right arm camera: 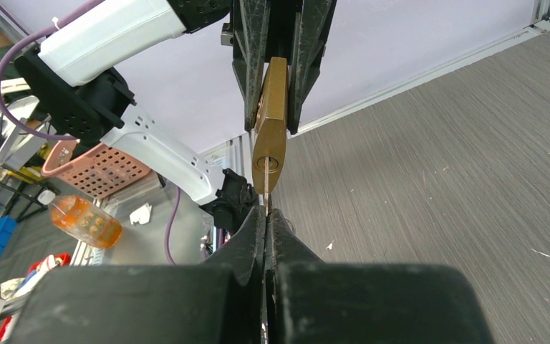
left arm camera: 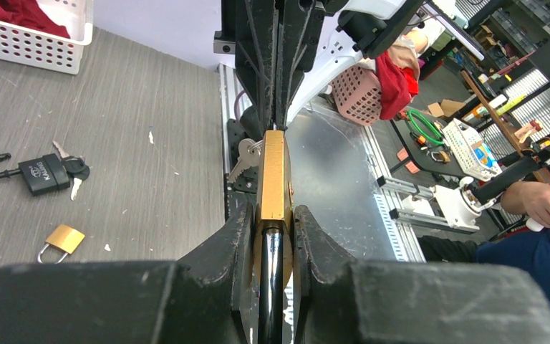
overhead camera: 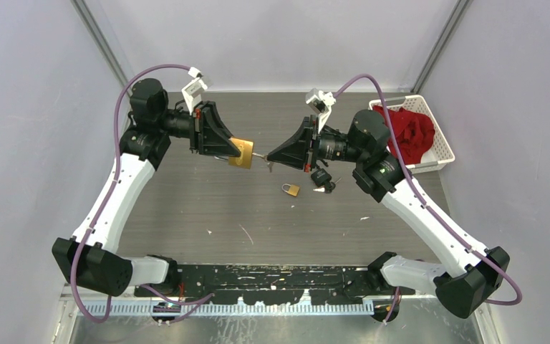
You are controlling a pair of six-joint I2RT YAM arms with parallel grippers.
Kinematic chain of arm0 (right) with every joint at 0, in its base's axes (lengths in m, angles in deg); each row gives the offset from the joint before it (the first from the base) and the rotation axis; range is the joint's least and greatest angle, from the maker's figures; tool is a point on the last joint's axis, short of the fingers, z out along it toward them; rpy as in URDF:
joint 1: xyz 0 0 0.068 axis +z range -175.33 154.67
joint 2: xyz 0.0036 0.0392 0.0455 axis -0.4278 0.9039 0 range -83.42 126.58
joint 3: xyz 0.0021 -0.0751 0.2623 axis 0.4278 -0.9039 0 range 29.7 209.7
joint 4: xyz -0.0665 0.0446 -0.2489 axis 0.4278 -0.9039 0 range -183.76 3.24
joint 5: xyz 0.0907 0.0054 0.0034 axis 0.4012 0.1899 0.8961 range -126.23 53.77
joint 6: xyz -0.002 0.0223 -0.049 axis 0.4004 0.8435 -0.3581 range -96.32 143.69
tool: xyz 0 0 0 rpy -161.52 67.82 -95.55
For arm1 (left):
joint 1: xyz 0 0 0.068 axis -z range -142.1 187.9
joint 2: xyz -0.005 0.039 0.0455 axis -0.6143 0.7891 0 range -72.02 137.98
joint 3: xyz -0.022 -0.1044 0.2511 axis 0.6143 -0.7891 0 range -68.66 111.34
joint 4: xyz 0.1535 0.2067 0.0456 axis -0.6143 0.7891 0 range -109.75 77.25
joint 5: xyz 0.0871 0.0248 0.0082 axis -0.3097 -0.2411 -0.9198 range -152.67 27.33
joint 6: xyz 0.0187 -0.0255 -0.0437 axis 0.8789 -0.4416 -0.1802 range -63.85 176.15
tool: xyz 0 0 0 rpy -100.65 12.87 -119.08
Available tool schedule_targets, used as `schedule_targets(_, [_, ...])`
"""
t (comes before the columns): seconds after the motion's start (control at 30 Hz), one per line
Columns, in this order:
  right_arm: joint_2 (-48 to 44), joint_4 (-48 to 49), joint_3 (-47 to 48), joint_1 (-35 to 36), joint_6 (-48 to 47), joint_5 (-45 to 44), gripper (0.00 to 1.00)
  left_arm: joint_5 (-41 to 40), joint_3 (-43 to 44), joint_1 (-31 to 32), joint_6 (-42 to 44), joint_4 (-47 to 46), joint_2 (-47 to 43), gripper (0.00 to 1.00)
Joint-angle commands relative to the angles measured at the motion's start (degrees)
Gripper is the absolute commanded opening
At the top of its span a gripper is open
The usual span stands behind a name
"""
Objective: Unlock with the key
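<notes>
Top external view: over the desk's (overhead camera: pixel 186 215) centre, clear of edges, left jaws clamp the padlock (overhead camera: pixel 241 153) and right jaws pinch the key (right arm camera: pixel 266 185) at its keyhole. The far-right basket (overhead camera: pixel 440 147) holds red cloth (overhead camera: pixel 409 130).

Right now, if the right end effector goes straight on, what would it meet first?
The brass padlock in the left end effector; the key in the right end effector is at its keyhole.

The padlock (overhead camera: pixel 242 153) is glossy brass-coloured metal, its shackle (left arm camera: pixel 271 272) mirror-bright metal; the key (right arm camera: pixel 266 192) dull silver metal; the table (overhead camera: pixel 186 208) matt grey wood-grain; the basket (overhead camera: pixel 442 143) white plastic, holding soft red cloth (overhead camera: pixel 409 132).
</notes>
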Motion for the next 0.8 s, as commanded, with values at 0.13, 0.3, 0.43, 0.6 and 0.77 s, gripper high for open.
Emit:
schedule_targets(0.13, [0.5,3.4,1.3,-0.4,-0.1,-0.3,0.01,1.2,0.9,-0.4,-0.5,-2.5,-1.6,0.0])
schedule_targets(0.3, [1.0,2.9,1.1,-0.4,-0.8,-0.7,0.01,0.9,0.8,-0.3,-0.4,-2.4,-1.6,0.0])
schedule_targets(0.43, [1.2,3.1,1.2,-0.4,-0.6,-0.7,0.01,0.6,0.6,-0.3,-0.3,-2.4,-1.6,0.0])
schedule_targets(0.6, [1.2,3.7,1.3,-0.4,-0.2,-0.4,0.01,-1.3,0.0,-0.3,1.6,-0.6,-1.6,0.0])
schedule_targets(0.77, [-0.1,2.3,0.5,-0.4,-1.5,-1.3,0.01,-2.0,0.9,-1.2,9.2,8.4,-1.6,0.0])
